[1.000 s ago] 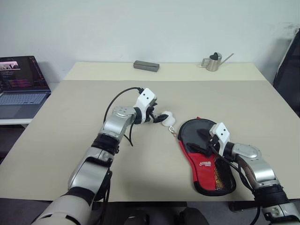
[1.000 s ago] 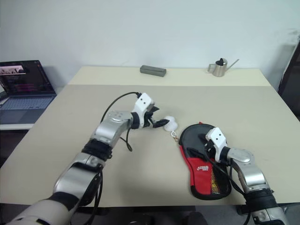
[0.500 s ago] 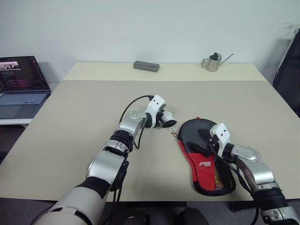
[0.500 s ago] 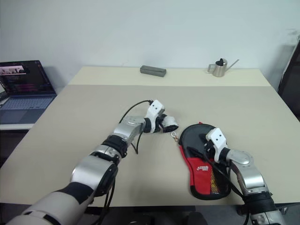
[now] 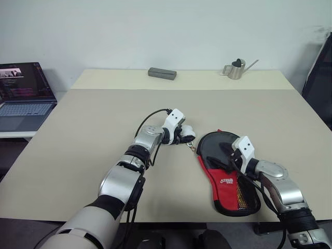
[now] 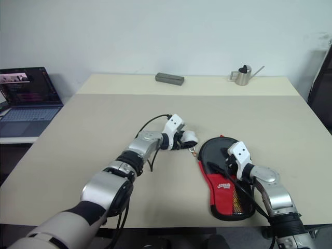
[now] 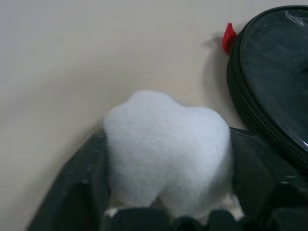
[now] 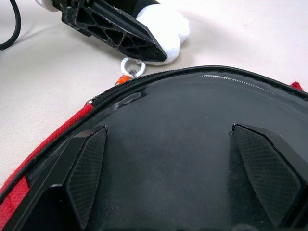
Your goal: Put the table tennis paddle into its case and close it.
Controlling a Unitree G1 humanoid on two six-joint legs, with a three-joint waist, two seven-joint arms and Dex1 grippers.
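With the left tool [image 5: 182, 136] pinching the white pom-pom pull [image 7: 166, 156] between its fingers, the case [image 5: 226, 174] lies on the bench [image 5: 78, 129] at about 4 o'clock from it. The right tool [image 8: 180, 178] rests spread wide on the case's black top. I can't see the paddle, probably inside. The fluffy pull could slip if tugged hard, stalling the zipper.

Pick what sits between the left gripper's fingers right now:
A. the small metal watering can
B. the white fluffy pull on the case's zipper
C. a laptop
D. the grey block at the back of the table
B: in the left wrist view the white fluffy pull sits between the left gripper's black fingers, beside the case.
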